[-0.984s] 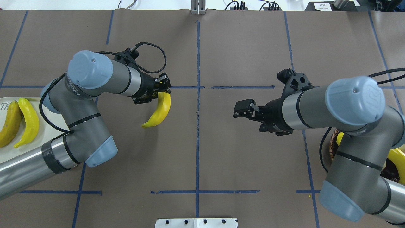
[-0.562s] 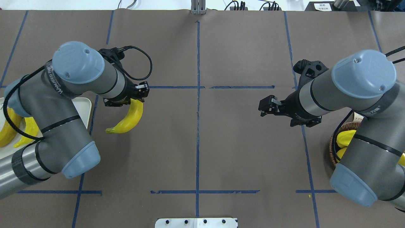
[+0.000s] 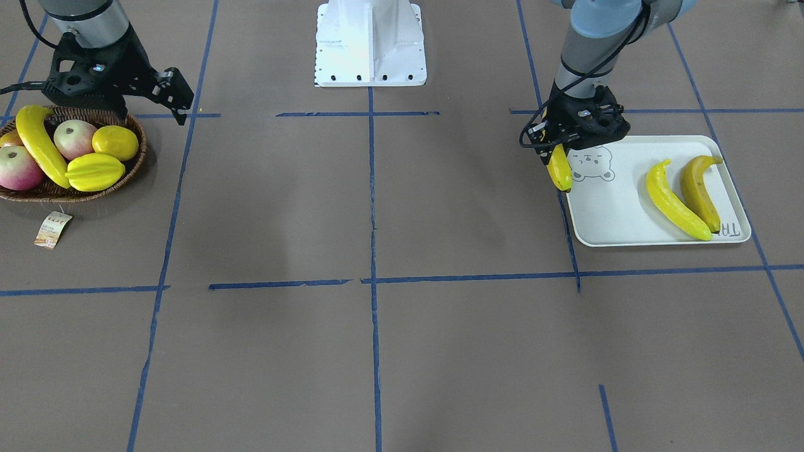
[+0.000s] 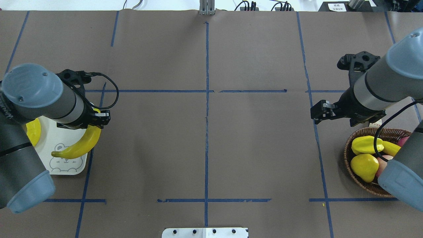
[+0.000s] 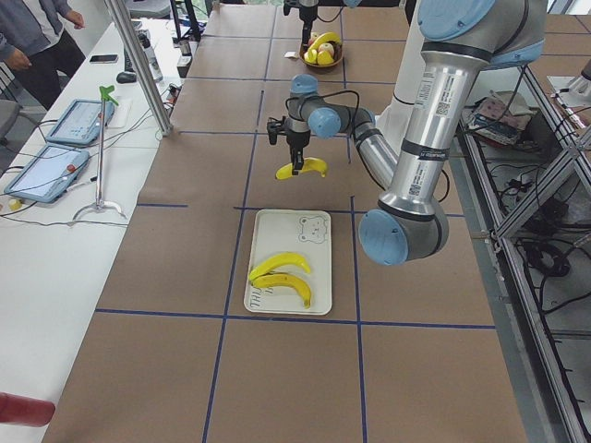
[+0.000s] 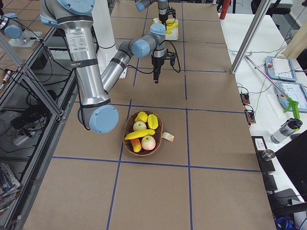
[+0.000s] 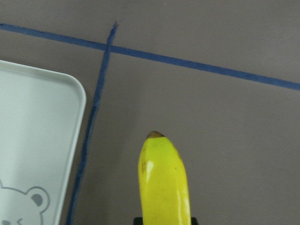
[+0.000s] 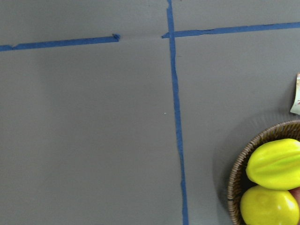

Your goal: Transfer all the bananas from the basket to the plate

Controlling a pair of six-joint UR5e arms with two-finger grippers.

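Observation:
My left gripper [image 4: 100, 118] [image 3: 558, 149] is shut around the middle of a yellow banana [image 4: 79, 147] [image 7: 164, 183]. That banana hangs over the inner edge of the white plate [image 4: 49, 138] [image 3: 619, 216], near its bear drawing. Two more bananas lie side by side on the plate, one yellow [image 3: 675, 201] and one darker [image 3: 700, 188]. Across the table, the wicker basket [image 3: 75, 191] [image 4: 347, 155] holds one banana [image 3: 38, 150] among other fruit. My right gripper [image 4: 314, 114] [image 3: 179, 100] hovers open and empty, just beside the basket's rim.
A starfruit [image 3: 94, 171], a lemon-like fruit [image 3: 115, 142] and apples [image 3: 72, 138] share the basket. Its paper tag [image 3: 53, 229] lies on the table. The robot's white base [image 3: 370, 44] stands at the middle of my side. A person stands by a side table with tablets [image 5: 78, 125].
The left arm has swung left with the banana, from near the table's middle to the plate's edge. The right arm has drawn back to the right, to beside the basket.

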